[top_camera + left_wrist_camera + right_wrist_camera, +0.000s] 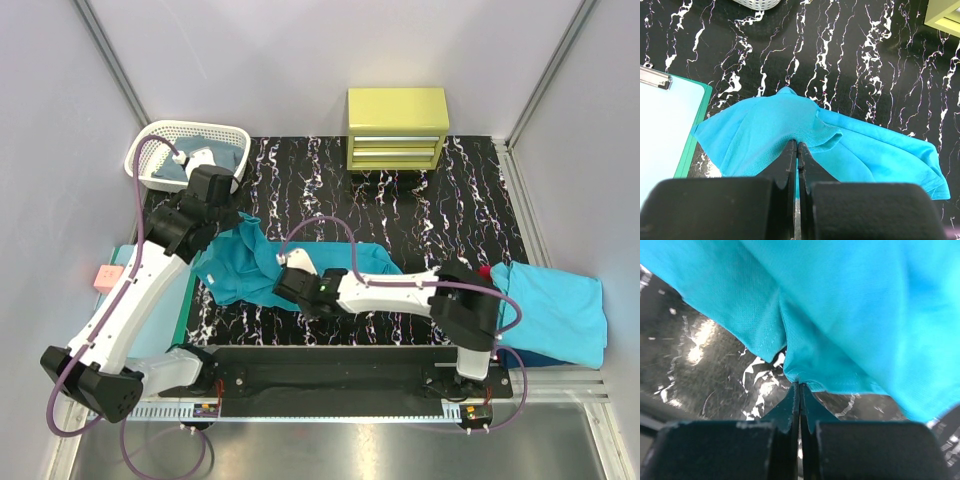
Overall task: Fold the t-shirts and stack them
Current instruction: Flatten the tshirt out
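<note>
The teal-turquoise t-shirt (pixel 245 268) lies crumpled on the black marbled mat, spreading right to about the middle. My left gripper (pixel 237 221) is shut on a fold at its upper left; in the left wrist view the fingertips (pixel 797 145) pinch the cloth (pixel 760 135), which is lifted into a ridge. My right gripper (pixel 286 290) is shut on its near hem; in the right wrist view the tips (pixel 799 385) clamp the stitched edge (pixel 840 330), raised off the mat. A lighter turquoise shirt (pixel 555 312) lies at the right over a red one (pixel 485 270) and a dark blue one (pixel 535 356).
A white basket (pixel 160 135) holding dark blue cloth stands at the back left. A yellow drawer unit (pixel 397 128) stands at the back centre. A mint-green clipboard (pixel 150 335) lies left of the mat and also shows in the left wrist view (pixel 665 135). A pink block (pixel 105 278) lies beside it.
</note>
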Tool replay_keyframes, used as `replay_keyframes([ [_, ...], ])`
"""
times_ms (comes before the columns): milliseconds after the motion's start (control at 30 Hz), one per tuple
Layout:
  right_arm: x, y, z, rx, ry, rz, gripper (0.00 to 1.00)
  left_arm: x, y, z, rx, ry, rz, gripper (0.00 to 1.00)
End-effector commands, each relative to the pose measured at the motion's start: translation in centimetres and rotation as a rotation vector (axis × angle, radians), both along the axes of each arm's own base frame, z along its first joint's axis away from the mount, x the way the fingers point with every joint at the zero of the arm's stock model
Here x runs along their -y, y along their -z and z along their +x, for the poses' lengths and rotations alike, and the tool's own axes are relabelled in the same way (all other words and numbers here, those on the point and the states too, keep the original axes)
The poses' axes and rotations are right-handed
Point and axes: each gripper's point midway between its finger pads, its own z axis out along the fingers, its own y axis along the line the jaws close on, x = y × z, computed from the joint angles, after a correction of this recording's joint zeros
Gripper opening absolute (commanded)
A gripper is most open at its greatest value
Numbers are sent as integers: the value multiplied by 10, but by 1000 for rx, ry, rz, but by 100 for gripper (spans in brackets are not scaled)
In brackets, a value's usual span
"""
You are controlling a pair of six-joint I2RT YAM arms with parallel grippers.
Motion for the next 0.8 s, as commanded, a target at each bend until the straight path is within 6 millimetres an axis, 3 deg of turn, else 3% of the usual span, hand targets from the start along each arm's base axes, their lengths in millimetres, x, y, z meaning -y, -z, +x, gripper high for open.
replay_keyframes([
  [0, -1, -71, 13, 124, 47, 116, 0, 1, -10, 0, 40, 19, -16, 0],
  [67, 6, -88, 16, 154, 69, 120, 0, 1, -9, 0, 38, 21, -12, 0],
  [167, 18, -132, 24, 232, 104, 161, 0, -1, -9, 0, 40, 18, -4, 0],
  [200, 23, -160, 31, 287, 131, 201, 0, -1, -11, 1, 46, 16, -1, 0],
  [267, 37, -190, 37, 348, 148, 200, 0, -2, -14, 1, 50, 19, 4, 0],
  [400, 74, -275, 63, 550, 277, 232, 0, -3, -32, 4, 86, 18, 2, 0],
  [433, 87, -290, 68, 599, 302, 214, 0, -2, -50, 4, 122, 18, -14, 0],
  [500, 119, -341, 76, 722, 408, 240, 0, -3, -66, 3, 141, 7, -29, 0],
  [533, 132, -357, 78, 762, 431, 228, 0, -2, -92, 4, 193, -4, -71, 0],
  [567, 149, -385, 80, 800, 484, 267, 0, 0, -99, 4, 199, 1, -84, 0],
  [600, 165, -400, 82, 840, 532, 261, 0, 4, -108, 4, 210, 10, -107, 0],
  [633, 174, -414, 83, 876, 547, 247, 0, 6, -131, 5, 252, 13, -141, 0],
  [667, 188, -432, 81, 907, 580, 266, 0, 7, -131, 7, 229, 11, -135, 0],
  [733, 205, -453, 81, 967, 626, 248, 0, 12, -155, 10, 259, 24, -159, 0],
  [767, 216, -462, 76, 984, 644, 263, 0, 11, -158, 7, 245, 27, -151, 0],
])
